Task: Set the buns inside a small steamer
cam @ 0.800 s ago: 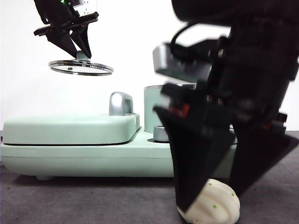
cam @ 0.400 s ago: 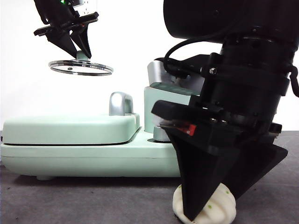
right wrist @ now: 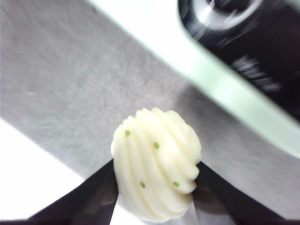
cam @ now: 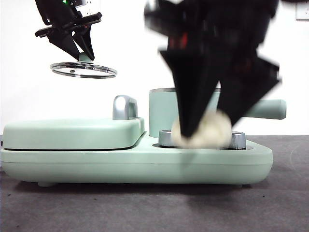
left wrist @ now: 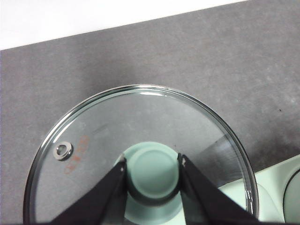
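Pleated bun (right wrist: pixel 156 164) | clamped between right end effector (right wrist: pixel 154 187) jaws | airborne

I count one pleated bun (right wrist: pixel 156 162) pinched in my right gripper (cam: pixel 205 133) in front of the one steamer (cam: pixel 164 108), one glass lid (left wrist: pixel 140 154) in my left gripper (left wrist: pixel 152 176), and one griddle (cam: pixel 72 133) beside that steamer.

The glass lid (cam: pixel 83 70) hangs well left of the small steamer (cam: pixel 166 113), whose mouth stands uncovered.
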